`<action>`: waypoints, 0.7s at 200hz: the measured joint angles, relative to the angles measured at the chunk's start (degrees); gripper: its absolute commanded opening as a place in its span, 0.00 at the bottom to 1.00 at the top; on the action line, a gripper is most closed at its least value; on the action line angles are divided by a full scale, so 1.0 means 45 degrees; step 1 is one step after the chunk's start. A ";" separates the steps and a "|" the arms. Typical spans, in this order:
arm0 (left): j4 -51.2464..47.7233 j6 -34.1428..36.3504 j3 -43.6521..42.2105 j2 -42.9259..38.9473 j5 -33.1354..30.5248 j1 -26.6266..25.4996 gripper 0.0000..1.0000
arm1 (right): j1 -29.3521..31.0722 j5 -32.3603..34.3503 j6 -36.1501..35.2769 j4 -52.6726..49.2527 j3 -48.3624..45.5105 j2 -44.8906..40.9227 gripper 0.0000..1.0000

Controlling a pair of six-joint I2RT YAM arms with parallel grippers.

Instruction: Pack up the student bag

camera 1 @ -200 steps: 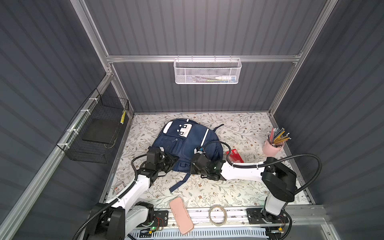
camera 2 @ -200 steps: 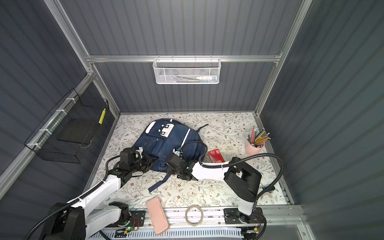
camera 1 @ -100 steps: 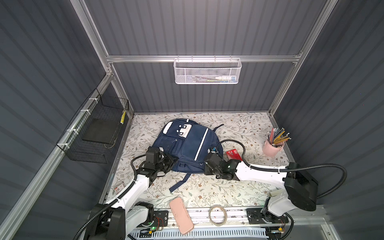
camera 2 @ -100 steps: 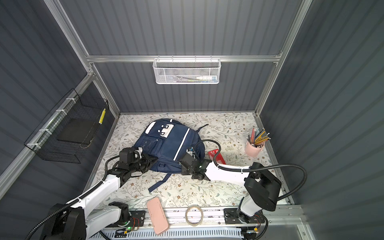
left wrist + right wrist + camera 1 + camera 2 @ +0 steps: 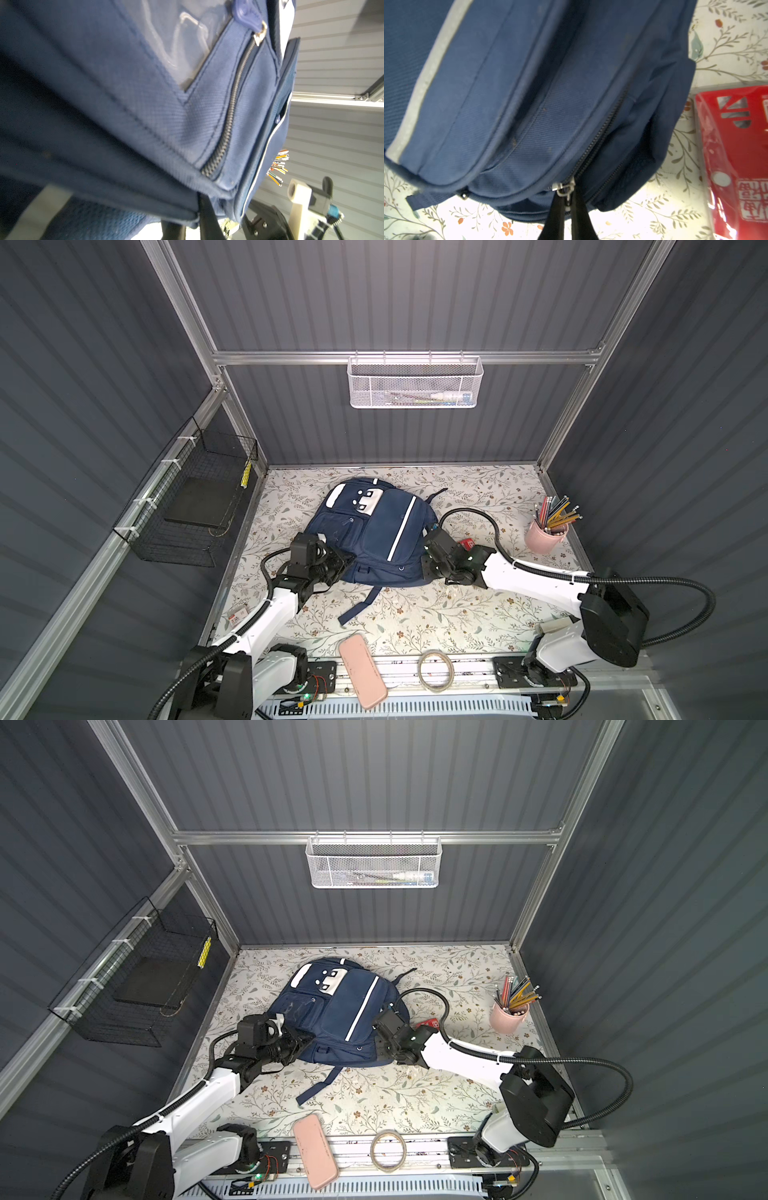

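The floral tabletop carried the student bag, lying flat with its front pockets up, near the middle, a red packet just beside its right flank. The left end effector sat at the bag's near-left corner; its wrist view showed the fingers narrow with the bottom hem apparently caught between them, an anchoring pinch. The right end effector, at the near-right corner, was clamped tight on the zipper pull at the end of a zipper that looked closed along the stretch in view. The step in hand seemed to be unzipping. To do it well, the right arm would need to draw the pull along the curve of the teeth rather than straight off them, staying low so the bag did not lift, while the left held the fabric taut against that draw. The little metal tab could slip from so slight a grip.
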 measured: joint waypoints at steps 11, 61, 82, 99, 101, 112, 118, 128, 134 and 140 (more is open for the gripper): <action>-0.0053 0.0243 0.0238 0.0311 -0.0068 0.0189 0.16 | 0.0481 0.0214 -0.0049 -0.0238 0.0214 0.0092 0.00; 0.0107 0.1166 0.1443 0.1520 -0.0486 0.1297 0.76 | 0.2453 0.0165 0.0126 -0.0573 0.1690 0.1350 0.00; -0.0160 0.1574 0.1817 0.1112 -0.0695 0.1690 0.90 | 0.2793 -0.0379 0.0316 -0.0486 0.2958 0.2686 0.00; -0.1098 0.1685 0.2040 -0.0121 -0.1243 0.1749 0.84 | 0.2856 -0.0758 0.0461 -0.0529 0.4381 0.3925 0.00; -0.1258 0.1685 0.2069 -0.0311 -0.1311 0.1749 0.83 | 0.2861 -0.0821 0.0461 -0.0534 0.4512 0.4027 0.00; -0.1991 0.1700 0.2191 -0.1175 -0.1540 0.1749 0.77 | 0.2871 -0.1039 0.0505 -0.0505 0.5328 0.4614 0.00; -0.2254 0.1613 0.2191 -0.1593 -0.1535 0.1749 0.75 | 0.2871 -0.1180 0.0544 -0.0398 0.5727 0.4881 0.00; -0.2399 0.1107 0.1957 -0.2273 -0.1263 0.1744 0.72 | 0.2866 -0.1433 0.0617 -0.0121 0.6125 0.5153 0.00; -0.2147 0.0695 0.1574 -0.2628 -0.1035 0.1705 0.71 | 0.2866 -0.1530 0.0675 0.0049 0.6261 0.5236 0.00; -0.1928 0.0350 0.1127 -0.2905 -0.0845 0.1642 0.70 | 0.2866 -0.1632 0.0738 0.0175 0.6358 0.5294 0.00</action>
